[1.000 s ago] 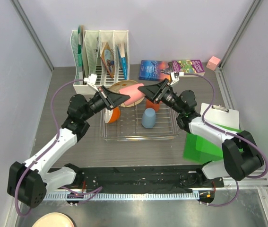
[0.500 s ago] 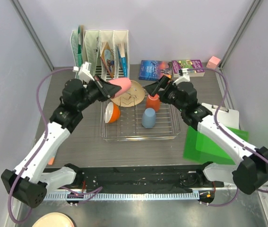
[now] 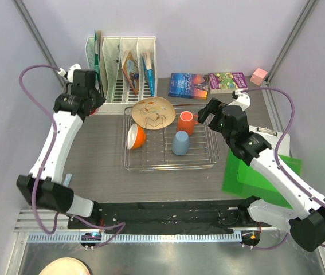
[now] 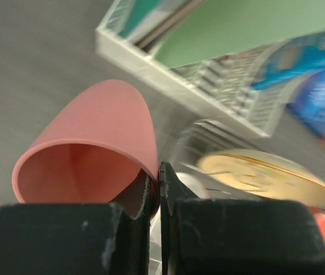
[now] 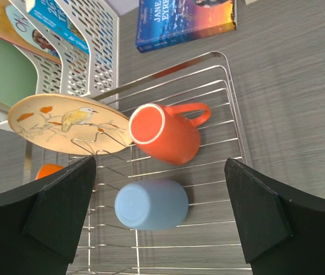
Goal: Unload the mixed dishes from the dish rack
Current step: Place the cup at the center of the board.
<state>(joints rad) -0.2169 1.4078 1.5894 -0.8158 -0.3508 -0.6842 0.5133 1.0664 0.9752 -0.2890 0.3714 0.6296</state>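
Observation:
My left gripper (image 4: 158, 172) is shut on the rim of the pink cup (image 4: 105, 132) and holds it above the table, left of the white file holder. In the top view the left gripper (image 3: 87, 94) is at the far left and the cup is hidden under it. The chrome dish rack (image 3: 208, 160) holds the beige plate (image 3: 151, 112), the orange mug (image 3: 186, 121), the grey-blue cup (image 3: 180, 142) and the small orange bowl (image 3: 136, 137). My right gripper (image 5: 160, 189) is open and empty above the right edge of the rack, next to the mug (image 5: 165, 134).
The white file holder (image 3: 122, 63) stands behind the rack. Two books (image 3: 188, 85) and a pink block (image 3: 259, 75) lie at the back right. Green sheets (image 3: 254, 175) and a clipboard (image 3: 268, 140) lie right of the rack. A peach disc (image 3: 65, 267) is at the bottom left.
My left gripper has carried the pink cup from above the rack, to the far left by the file holder. My right gripper has drawn back to the right, over the rack.

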